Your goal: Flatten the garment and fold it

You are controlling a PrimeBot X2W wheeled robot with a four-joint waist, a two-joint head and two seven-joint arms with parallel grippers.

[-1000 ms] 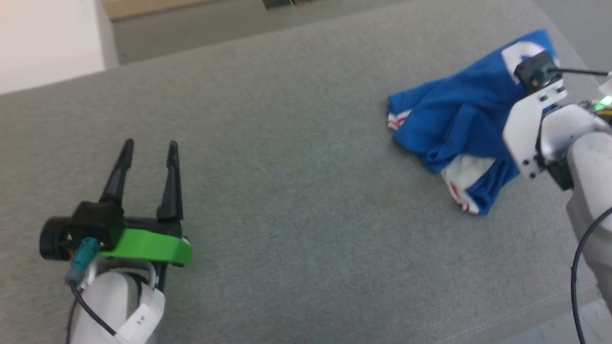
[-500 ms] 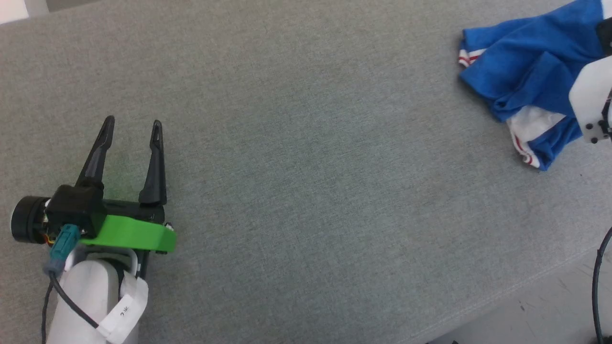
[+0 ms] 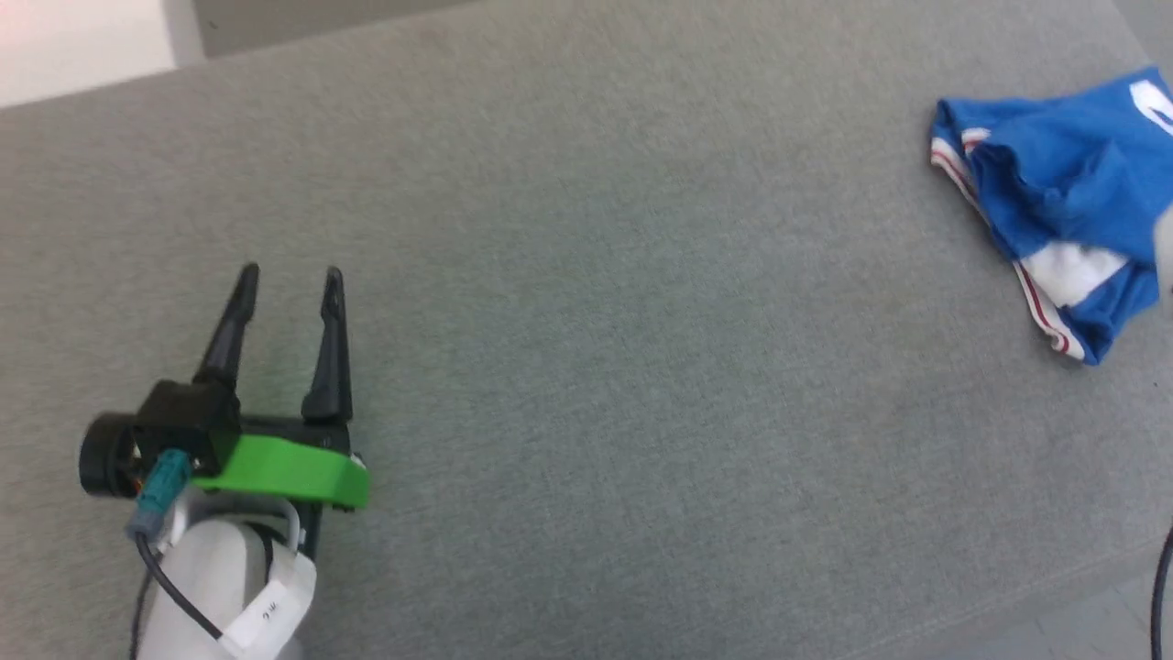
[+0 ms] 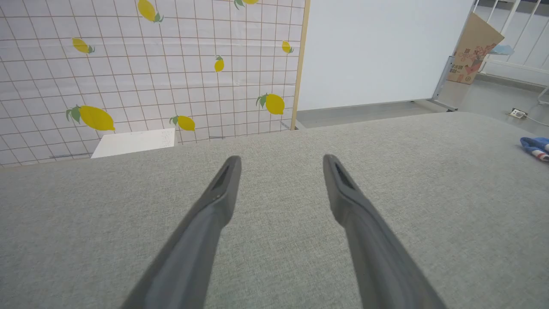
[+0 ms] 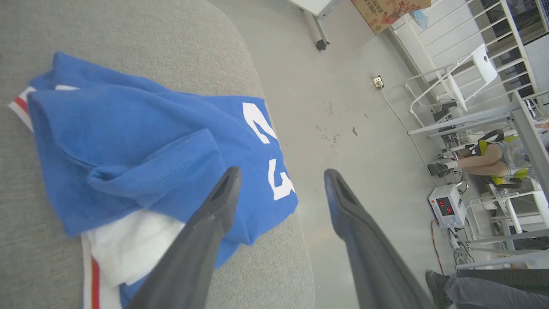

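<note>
Counting one garment [image 3: 1054, 174], two grippers, one grey fabric-covered surface [image 3: 596, 275]. Left gripper [image 3: 290, 272] sits low left in the head view, fingers spread, nothing between them, over bare grey cloth. Left wrist view confirms this: both fingers are apart above the surface, with a lemon-print tiled wall [image 4: 128, 64] behind. The garment is a crumpled royal-blue heap at the far right end of the surface, cut off by the head view's right edge and well apart from the left gripper. From the left wrist only a small blue and red-striped corner [image 4: 535, 146] shows at the right. Right gripper [image 5: 282, 171] is spread too and holds nothing. In the right wrist view the garment [image 5: 128, 141] lies under and to the left of the fingers. One finger overlaps the blue fabric in the picture, and the other is over the floor past the surface's rounded edge. I can't tell whether that first finger touches the cloth. Visible on the garment are two white block characters, one white panel bunched at the near end, and red stripes along the hems. The background of that view shows one seated person [image 5: 489, 154], one meter with red digits [image 5: 446, 208] and one white chair [image 5: 472, 73].
</note>
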